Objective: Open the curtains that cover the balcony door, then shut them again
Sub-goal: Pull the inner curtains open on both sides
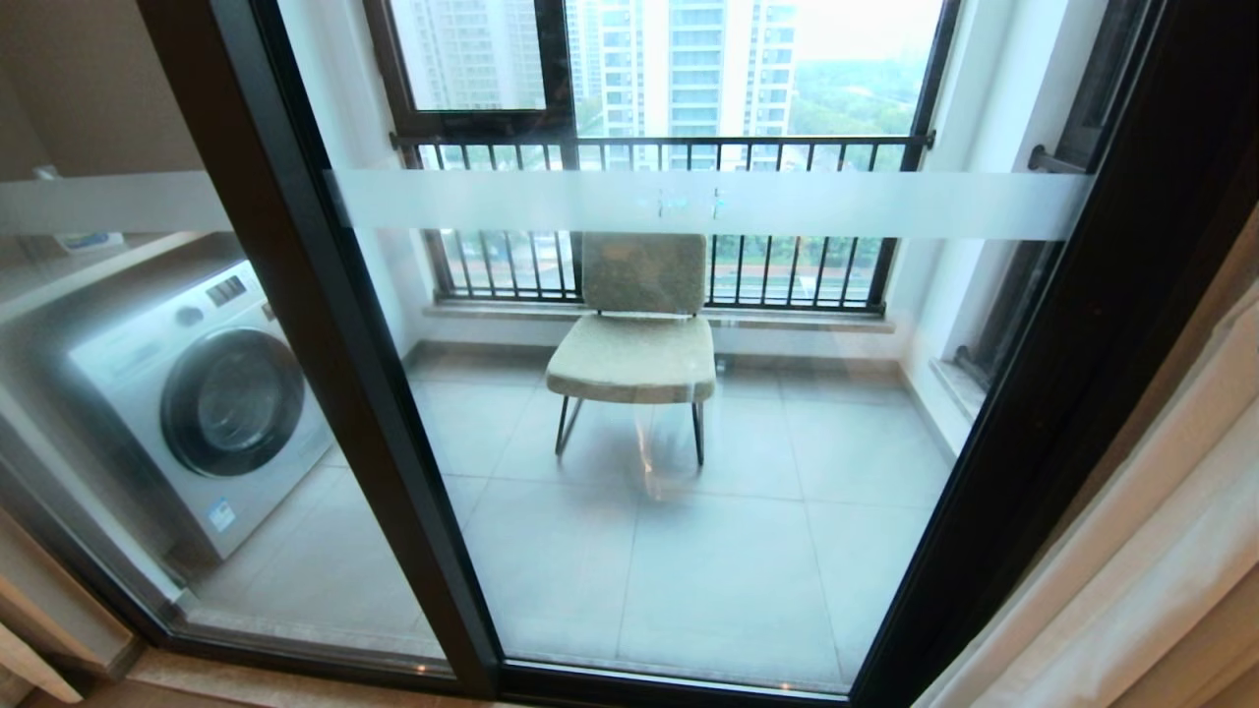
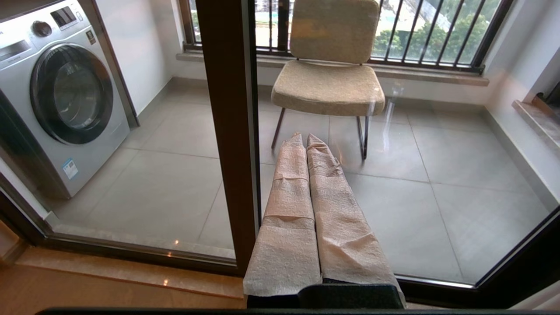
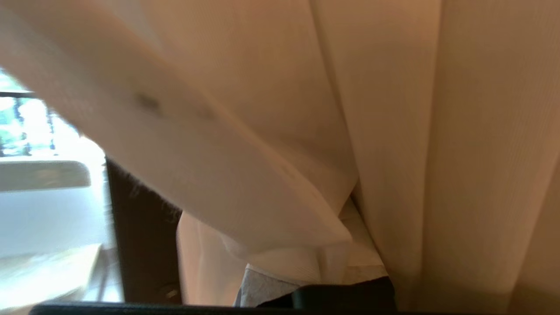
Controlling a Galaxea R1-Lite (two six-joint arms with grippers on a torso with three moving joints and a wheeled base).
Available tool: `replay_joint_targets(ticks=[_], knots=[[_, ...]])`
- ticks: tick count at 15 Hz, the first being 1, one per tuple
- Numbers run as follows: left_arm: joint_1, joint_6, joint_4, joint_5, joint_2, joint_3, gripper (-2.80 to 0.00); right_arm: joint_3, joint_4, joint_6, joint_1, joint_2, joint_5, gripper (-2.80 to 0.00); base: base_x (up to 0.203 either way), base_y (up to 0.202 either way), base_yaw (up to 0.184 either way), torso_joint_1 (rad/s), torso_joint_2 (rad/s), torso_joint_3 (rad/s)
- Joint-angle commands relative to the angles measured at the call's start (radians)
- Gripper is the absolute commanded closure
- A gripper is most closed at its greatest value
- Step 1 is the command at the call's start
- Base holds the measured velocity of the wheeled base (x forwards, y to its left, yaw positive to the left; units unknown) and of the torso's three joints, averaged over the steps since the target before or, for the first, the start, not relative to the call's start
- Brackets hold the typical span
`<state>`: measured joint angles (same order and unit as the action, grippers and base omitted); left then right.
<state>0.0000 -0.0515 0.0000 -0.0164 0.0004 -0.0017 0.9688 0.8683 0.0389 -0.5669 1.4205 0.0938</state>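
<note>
Curtains (image 3: 271, 144) cover right end effector (image 3: 306, 280); no legible writing.

Obstacle, 12 o'clock: balcony door (image 1: 689, 413) glass shut across the way, dark frame post at 10 o'clock.
Obstacle, 4 o'clock: curtains (image 1: 1161, 551) bunched, folds pressed over the right hand (image 3: 306, 280).
Free room: before the glass.

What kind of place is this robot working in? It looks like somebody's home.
Most likely a high-rise flat, at the glass balcony door. Beyond it are a washing machine and a padded chair on a tiled balcony, with apartment towers outside; cream curtains hang bunched at the right.
</note>
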Motion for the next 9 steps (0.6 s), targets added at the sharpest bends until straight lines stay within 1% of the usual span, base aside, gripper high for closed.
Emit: replay_joint_targets(ticks=[1,6,9], knots=[[0.000,-0.001,0.000,0.000,0.000,0.000,0.00,0.042,0.005,-0.001,-0.053,0.048,0.002,0.00,0.000,0.000,0.000,0.000,0.00,0.000],[0.000,-0.001,0.000,-0.001,0.000,0.000,0.00,0.073,0.010,-0.002,-0.168,0.099,0.060,0.00,0.000,0.000,0.000,0.000,0.00,0.000],[0.000,-0.001,0.000,0.000,0.000,0.000,0.00,0.114,0.023,-0.033,-0.209,0.146,0.061,0.00,0.000,0.000,0.000,0.000,0.00,0.000]])
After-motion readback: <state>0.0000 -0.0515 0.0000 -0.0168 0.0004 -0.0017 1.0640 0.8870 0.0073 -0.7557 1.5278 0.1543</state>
